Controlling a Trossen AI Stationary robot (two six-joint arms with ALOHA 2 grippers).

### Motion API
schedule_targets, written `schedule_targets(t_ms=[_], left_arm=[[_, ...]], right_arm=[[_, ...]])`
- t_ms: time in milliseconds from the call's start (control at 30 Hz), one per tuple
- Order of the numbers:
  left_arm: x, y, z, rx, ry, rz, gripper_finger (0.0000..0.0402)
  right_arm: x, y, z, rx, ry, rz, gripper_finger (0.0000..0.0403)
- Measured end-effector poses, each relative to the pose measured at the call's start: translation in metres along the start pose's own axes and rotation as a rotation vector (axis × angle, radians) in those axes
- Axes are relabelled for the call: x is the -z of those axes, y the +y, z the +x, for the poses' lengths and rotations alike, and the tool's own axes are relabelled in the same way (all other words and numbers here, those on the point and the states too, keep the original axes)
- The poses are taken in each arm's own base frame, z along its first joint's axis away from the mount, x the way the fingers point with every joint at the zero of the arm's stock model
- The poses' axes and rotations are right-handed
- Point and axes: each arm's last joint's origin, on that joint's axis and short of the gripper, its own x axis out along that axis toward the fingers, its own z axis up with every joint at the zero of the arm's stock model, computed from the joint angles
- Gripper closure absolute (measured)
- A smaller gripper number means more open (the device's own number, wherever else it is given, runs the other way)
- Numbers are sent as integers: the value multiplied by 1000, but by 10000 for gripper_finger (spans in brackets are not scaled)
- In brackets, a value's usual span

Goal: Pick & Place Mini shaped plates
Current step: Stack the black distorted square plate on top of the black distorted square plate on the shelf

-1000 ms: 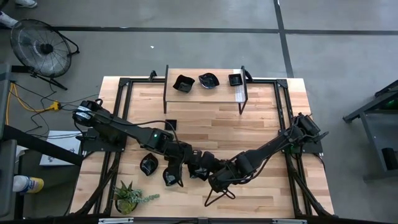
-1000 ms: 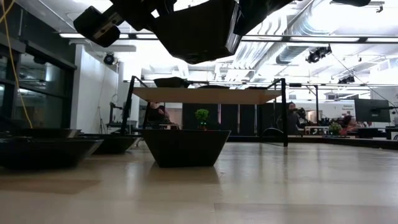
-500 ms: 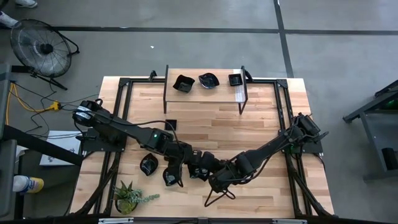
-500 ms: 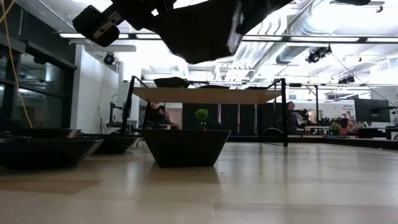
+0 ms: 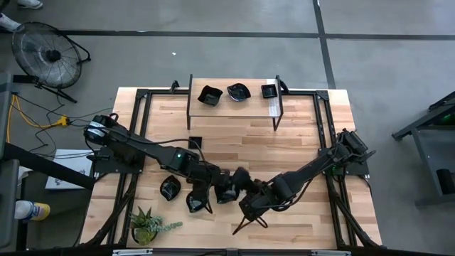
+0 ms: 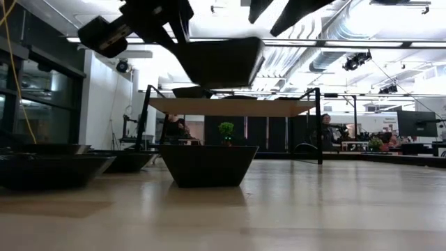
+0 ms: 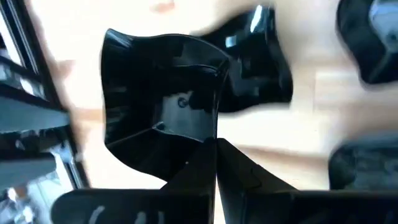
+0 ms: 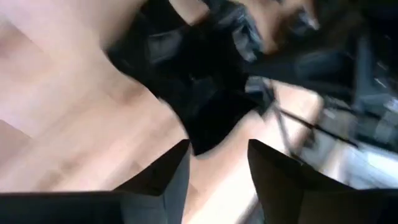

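Plate [image 7: 168, 106], black and wavy-edged, is pinched at its rim by the left gripper [image 7: 214, 146] above the table [image 5: 298, 149]; the right gripper [image 8: 217, 158] is spread beside it.

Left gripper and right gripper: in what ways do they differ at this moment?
The left gripper has its fingers shut on the rim of a wavy black plate; the right gripper has its fingers apart. The left gripper holds that plate clear above the table; the right gripper holds nothing. Both are dark and hover close together over the table's near middle.
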Motion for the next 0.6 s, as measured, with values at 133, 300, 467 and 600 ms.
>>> schedule_targets(t_ms=[133, 300, 467, 600], left_arm=[[4, -3, -4, 26, 70, 2, 401], [13, -5, -15, 34, 109, -21, 401], [35, -6, -29, 43, 147, -85, 401], [60, -8, -47, 41, 182, -152, 401]], right_arm=[[7, 2, -20, 80, 46, 69, 228], [24, -2, -47, 64, 37, 354, 230], [41, -6, -55, -25, 78, 682, 246], [44, 1, -44, -71, 119, 759, 262]])
